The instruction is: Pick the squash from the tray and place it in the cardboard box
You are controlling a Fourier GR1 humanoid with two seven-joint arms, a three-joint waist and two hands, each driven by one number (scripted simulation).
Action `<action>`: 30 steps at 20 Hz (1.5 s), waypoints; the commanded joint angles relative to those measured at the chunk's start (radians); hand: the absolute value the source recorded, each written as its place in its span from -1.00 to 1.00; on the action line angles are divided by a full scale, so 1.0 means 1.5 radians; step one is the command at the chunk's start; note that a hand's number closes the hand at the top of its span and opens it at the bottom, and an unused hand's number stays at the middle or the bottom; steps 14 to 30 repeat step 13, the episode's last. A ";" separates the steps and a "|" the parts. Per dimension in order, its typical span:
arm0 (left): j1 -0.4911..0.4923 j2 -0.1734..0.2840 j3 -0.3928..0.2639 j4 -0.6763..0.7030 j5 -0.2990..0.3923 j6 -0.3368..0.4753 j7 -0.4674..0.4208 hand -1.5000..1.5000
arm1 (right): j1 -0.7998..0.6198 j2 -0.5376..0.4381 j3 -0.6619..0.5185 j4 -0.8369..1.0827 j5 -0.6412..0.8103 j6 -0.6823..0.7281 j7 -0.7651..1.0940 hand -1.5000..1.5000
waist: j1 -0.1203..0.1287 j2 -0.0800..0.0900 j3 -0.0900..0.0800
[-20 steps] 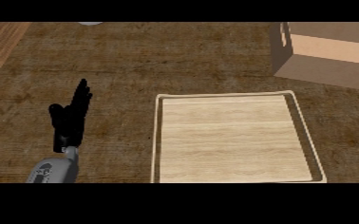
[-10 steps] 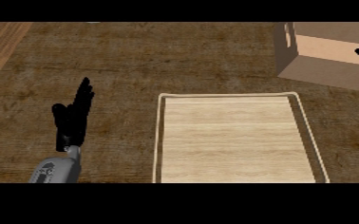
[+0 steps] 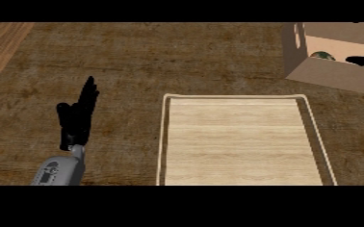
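The dark green squash (image 3: 323,56) lies inside the cardboard box (image 3: 321,75) at the upper right, only its top showing above the box's front wall. A black part of my right hand (image 3: 355,60) shows just to the right of it at the view's edge, inside the box; the rest of that hand is cut off. The light wooden tray (image 3: 165,139) sits at the lower middle with nothing on it. My left hand (image 3: 77,120) rests open at the left, fingers up, well apart from the tray.
The dark wooden counter (image 3: 177,57) spreads around the tray and box. A lighter strip of wood (image 3: 10,38) runs along the far upper left corner.
The box's open inside now shows with the squash in it, and a dark bit of my right hand appears beside it. My left hand has not moved.
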 commanded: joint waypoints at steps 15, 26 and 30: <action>0.010 -0.005 0.002 -0.012 -0.001 -0.003 -0.007 0.00 | -0.036 -0.072 -0.194 0.189 -0.193 0.217 -0.111 -1.00 | -0.006 0.000 0.001; 0.010 -0.005 0.002 -0.012 -0.001 -0.003 -0.007 0.00 | -0.036 -0.072 -0.194 0.189 -0.193 0.217 -0.111 -1.00 | -0.006 0.000 0.001; 0.010 -0.005 0.002 -0.012 -0.001 -0.003 -0.007 0.00 | -0.036 -0.072 -0.194 0.189 -0.193 0.217 -0.111 -1.00 | -0.006 0.000 0.001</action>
